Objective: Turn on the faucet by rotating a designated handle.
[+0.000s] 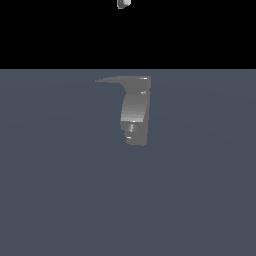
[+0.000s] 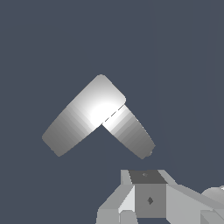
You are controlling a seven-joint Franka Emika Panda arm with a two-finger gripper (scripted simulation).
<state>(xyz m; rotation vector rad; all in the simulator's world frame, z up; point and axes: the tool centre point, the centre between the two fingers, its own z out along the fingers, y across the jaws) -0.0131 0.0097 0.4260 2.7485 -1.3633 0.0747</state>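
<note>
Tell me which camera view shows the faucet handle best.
The exterior view: the handle appears side-on as a thin dark blade projecting from the faucet top toward that view's left. The wrist view looks down on the faucet as two bright arms, so which one is the handle is unclear.
</note>
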